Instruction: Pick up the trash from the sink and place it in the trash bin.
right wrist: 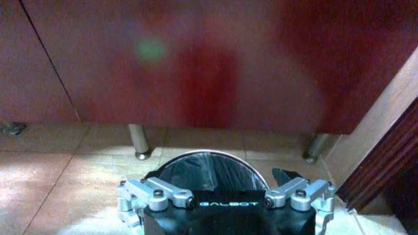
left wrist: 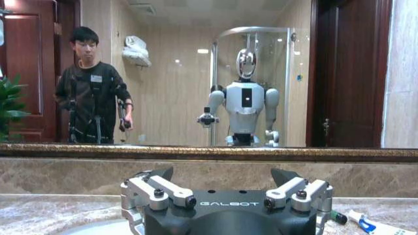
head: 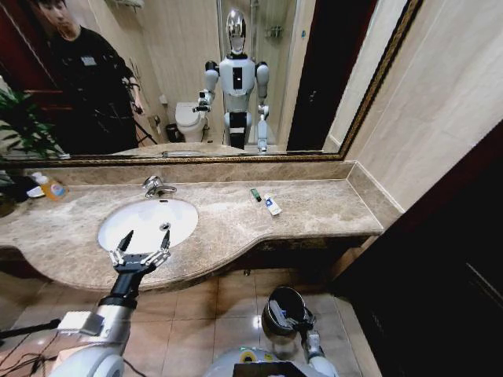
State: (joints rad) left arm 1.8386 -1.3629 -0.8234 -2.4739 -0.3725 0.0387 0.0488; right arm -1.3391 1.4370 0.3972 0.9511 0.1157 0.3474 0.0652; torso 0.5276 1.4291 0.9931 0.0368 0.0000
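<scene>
The white oval sink (head: 141, 216) sits in the marble top with its chrome tap (head: 157, 186) behind it. My left gripper (head: 145, 241) hovers open over the basin's front rim, nothing between its fingers (left wrist: 171, 188). Two bits of trash lie on the counter right of the basin: a dark-green piece (head: 255, 195) (left wrist: 336, 217) and a white tube with blue marks (head: 272, 205) (left wrist: 373, 226). The round dark trash bin (head: 283, 306) (right wrist: 202, 169) stands on the floor below the counter. My right gripper (head: 303, 322) (right wrist: 219, 177) hangs open just above its rim.
A yellow-orange bottle (head: 52, 188) stands at the counter's far left beside a potted plant (head: 17, 126). A large mirror (head: 236, 78) backs the counter. Dark wood panelling (head: 440, 267) closes in the right side. Metal cabinet legs (right wrist: 137, 142) stand on the tiled floor behind the bin.
</scene>
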